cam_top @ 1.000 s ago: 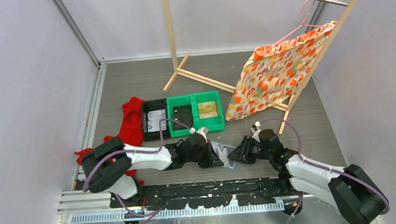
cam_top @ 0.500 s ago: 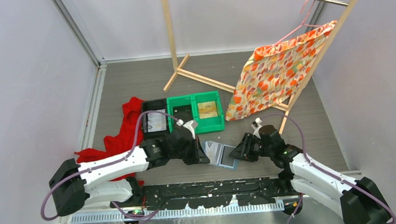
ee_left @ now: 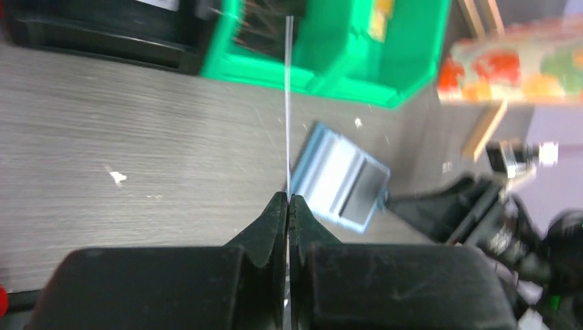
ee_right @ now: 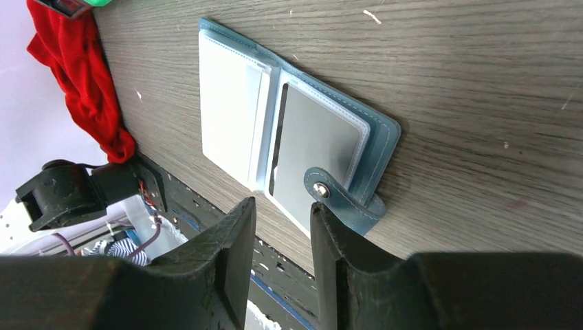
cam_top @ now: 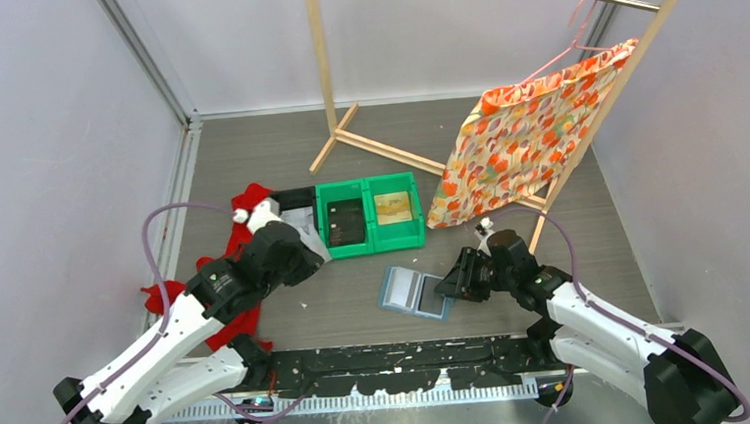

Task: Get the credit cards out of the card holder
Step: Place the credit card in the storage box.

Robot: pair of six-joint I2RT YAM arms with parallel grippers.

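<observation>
The slate-blue card holder (cam_top: pixel 413 291) lies open and flat on the table. In the right wrist view (ee_right: pixel 234 110) its pale pockets face up. A greyish card (ee_right: pixel 320 137) sits in the pocket by the closure tab (ee_right: pixel 338 201). My right gripper (ee_right: pixel 280 210) is open and empty at the tab's edge; in the top view (cam_top: pixel 448 286) it is just right of the holder. My left gripper (ee_left: pixel 288 196) is shut on a thin whitish card (ee_left: pixel 287 103), seen edge-on. In the top view it (cam_top: pixel 306 238) is by the black bin, well left of the holder.
A black bin (cam_top: pixel 290 199) and two green bins (cam_top: pixel 373 240) stand in a row behind the holder. A red cloth (cam_top: pixel 248 215) lies left of them. A wooden rack (cam_top: pixel 347 135) with a patterned cloth (cam_top: pixel 524 134) stands at the back right.
My left arm has pulled back and to the left from the card holder to the black bin, shut on the card. The holder now lies open alone. The right gripper has barely moved.
</observation>
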